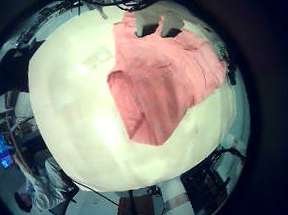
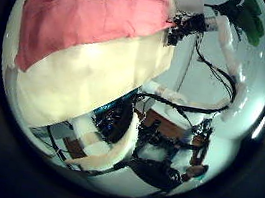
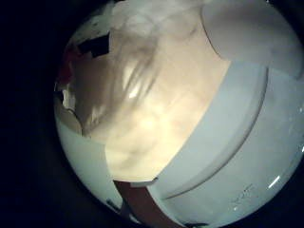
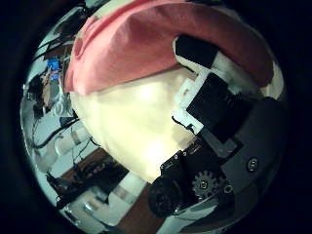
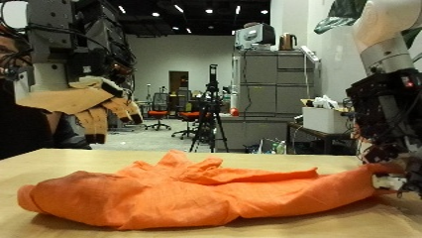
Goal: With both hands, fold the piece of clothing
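1. The crumpled orange cloth garment (image 5: 185,193) lies spread along the pale wooden table (image 5: 79,159), filling the lower half of the outside view. It is bunched and ridged, and nothing is folded over yet.
2. The right hand (image 5: 385,134) hangs low in the frame at one narrow end of the garment, with its fingertips down at the cloth where a tip of the fabric rises to meet them. I cannot tell whether the fingers pinch that tip or only rest on it.
3. The left hand is at the upper left of the outside view. Its little finger side palm view looks down on the whole garment (image 1: 167,86) from well above, so it is probably raised and clear of the cloth. Its fingers look open.
4. The step in hand looks like securing the first hold. A firm pinch of the right-hand end is needed before any lift.
5. The left hand should come down to a matching edge, so both hold the same side.
6. Both hands should lift together and level, keeping the cloth taut between them, so it folds flat rather than dragging into a heap.
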Available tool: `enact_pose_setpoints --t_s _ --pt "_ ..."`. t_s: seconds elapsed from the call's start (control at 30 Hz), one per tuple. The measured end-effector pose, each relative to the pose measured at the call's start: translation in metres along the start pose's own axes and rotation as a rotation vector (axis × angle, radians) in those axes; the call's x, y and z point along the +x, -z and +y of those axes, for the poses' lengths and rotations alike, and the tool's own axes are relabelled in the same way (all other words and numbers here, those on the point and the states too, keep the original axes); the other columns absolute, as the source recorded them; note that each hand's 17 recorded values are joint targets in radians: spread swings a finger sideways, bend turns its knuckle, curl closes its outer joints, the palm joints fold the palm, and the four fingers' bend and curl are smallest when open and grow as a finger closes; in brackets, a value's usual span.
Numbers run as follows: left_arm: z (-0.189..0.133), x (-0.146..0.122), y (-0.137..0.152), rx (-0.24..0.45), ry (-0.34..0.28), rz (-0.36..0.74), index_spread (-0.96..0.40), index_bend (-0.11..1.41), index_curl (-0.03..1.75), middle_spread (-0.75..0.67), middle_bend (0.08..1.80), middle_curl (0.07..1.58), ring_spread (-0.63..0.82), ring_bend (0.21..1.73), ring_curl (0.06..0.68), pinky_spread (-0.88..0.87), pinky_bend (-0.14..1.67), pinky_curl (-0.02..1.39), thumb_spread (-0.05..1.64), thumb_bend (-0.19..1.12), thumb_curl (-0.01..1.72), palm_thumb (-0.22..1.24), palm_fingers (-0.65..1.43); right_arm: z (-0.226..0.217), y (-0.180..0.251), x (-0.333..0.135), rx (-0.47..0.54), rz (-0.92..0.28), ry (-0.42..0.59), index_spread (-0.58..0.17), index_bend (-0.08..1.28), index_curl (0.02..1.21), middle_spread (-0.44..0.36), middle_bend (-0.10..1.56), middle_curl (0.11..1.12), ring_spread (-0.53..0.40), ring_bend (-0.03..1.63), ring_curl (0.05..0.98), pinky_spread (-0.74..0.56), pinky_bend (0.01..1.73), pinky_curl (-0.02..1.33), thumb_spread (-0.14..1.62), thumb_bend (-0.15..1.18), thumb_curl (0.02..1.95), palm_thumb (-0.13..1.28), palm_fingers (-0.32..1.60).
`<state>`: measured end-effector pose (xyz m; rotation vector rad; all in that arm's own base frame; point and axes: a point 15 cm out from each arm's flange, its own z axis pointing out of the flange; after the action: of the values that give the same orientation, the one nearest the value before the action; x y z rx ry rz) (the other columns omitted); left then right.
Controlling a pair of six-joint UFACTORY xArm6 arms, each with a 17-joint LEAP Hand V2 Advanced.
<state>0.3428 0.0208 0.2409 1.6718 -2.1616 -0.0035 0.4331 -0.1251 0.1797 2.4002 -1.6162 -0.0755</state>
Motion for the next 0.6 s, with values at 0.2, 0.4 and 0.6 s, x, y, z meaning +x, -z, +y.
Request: enact_pose_setpoints --t_s 0.2,0.4,0.6 --pt "0.012 -0.011 0.001 0.005 0.017 -0.002 0.11 0.16 0.31 0.28 0.19 0.32 0.49 0.51 0.206 0.49 0.33 0.31 1.10 -0.02 0.28 0.24 0.04 0.017 0.031 0.013 0.051 -0.002 -0.037 -0.296 1.01 0.84 -0.154 1.24 0.79 -0.230 1.32 0.675 -0.35 1.18 0.73 1.15 0.07 0.57 1.13 1.11" --pt "0.031 -0.028 0.001 0.013 0.048 -0.001 0.11 0.17 0.31 0.27 0.19 0.32 0.48 0.51 0.207 0.49 0.32 0.31 1.10 -0.02 0.28 0.24 0.05 0.007 0.077 -0.019 0.136 -0.025 0.012 -0.289 1.02 0.87 -0.153 1.25 0.81 -0.226 1.33 0.704 -0.33 1.21 0.76 1.18 0.05 0.62 1.12 1.08" --pt "0.049 -0.045 0.002 0.029 0.074 0.003 0.11 0.17 0.31 0.27 0.19 0.32 0.48 0.51 0.207 0.49 0.32 0.31 1.11 -0.02 0.28 0.24 0.05 -0.023 0.135 -0.073 0.251 -0.023 0.106 -0.279 1.02 0.88 -0.153 1.25 0.83 -0.226 1.33 0.722 -0.31 1.22 0.77 1.19 0.04 0.66 1.12 1.07"
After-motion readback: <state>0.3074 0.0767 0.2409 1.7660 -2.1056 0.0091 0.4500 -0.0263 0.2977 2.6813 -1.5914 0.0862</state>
